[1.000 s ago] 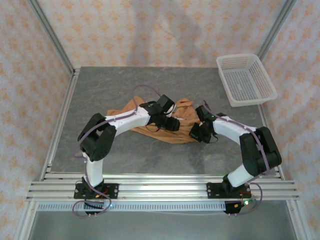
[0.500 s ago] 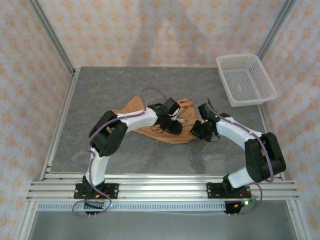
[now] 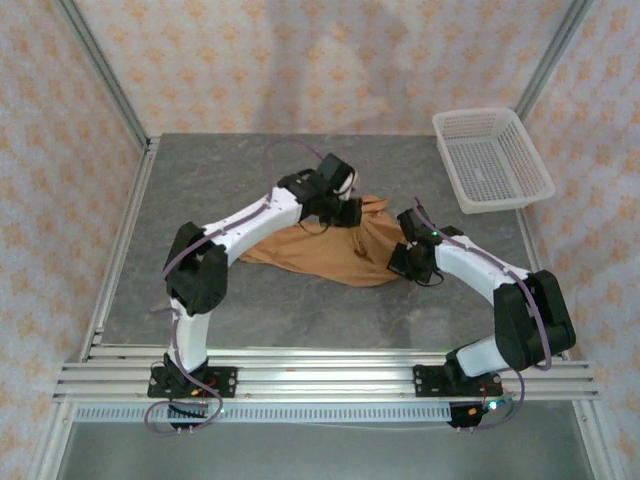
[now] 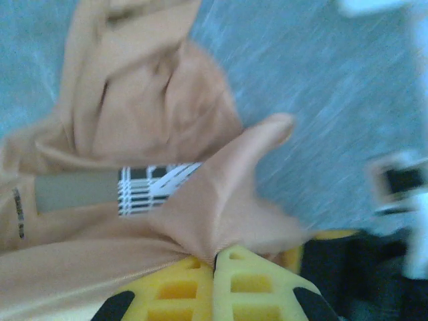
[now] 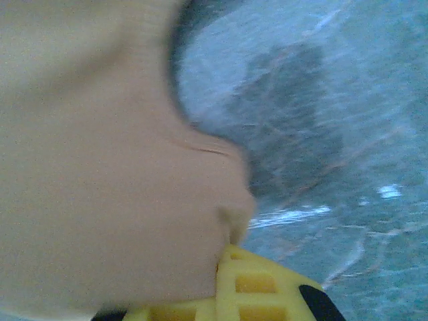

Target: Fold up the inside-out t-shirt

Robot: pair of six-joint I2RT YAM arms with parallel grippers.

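Observation:
The tan inside-out t-shirt [image 3: 335, 248] lies crumpled in the middle of the grey table [image 3: 220, 180]. My left gripper [image 3: 347, 211] is at its far edge, shut on a pinch of the cloth. In the left wrist view its yellow fingers [image 4: 180, 284] meet on a fold of the t-shirt [image 4: 221, 207], beside a white striped label [image 4: 150, 187]. My right gripper [image 3: 405, 262] is at the shirt's right edge, shut on the cloth. The right wrist view has tan fabric [image 5: 100, 174] draped over the yellow fingers [image 5: 261, 284], hiding one of them.
A white mesh basket [image 3: 491, 158] stands at the table's far right corner. Metal frame posts and patterned walls enclose the table. Aluminium rails [image 3: 320, 378] run along the near edge by the arm bases.
My left gripper has closed on the shirt and moved away from the bases toward the far side, stretching the cloth out. The right gripper has stayed shut near the shirt's right edge.

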